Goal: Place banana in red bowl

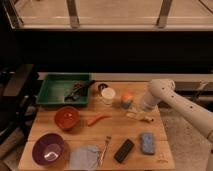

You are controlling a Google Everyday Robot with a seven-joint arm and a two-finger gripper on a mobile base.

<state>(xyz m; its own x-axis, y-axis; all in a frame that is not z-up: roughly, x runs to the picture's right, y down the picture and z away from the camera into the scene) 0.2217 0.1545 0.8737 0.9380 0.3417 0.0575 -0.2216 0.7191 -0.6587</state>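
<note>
The pale yellow banana (pixel 139 116) lies on the wooden table (pixel 165 159), right of middle. The red bowl (pixel 67 118) stands well to its left and holds nothing. My white arm reaches in from the right. The gripper (pixel 144 107) hangs right over the banana's right half, at or just above it. The arm's wrist hides the gripper's end.
A thin orange-red carrot-like item (pixel 97 120) lies between bowl and banana. A purple bowl (pixel 50 149), grey cloth (pixel 85 156), fork (pixel 105 148), black device (pixel 124 150) and blue sponge (pixel 147 142) sit along the front. A green tray (pixel 56 90), white cup (pixel 108 95) and orange object (pixel 127 98) stand behind.
</note>
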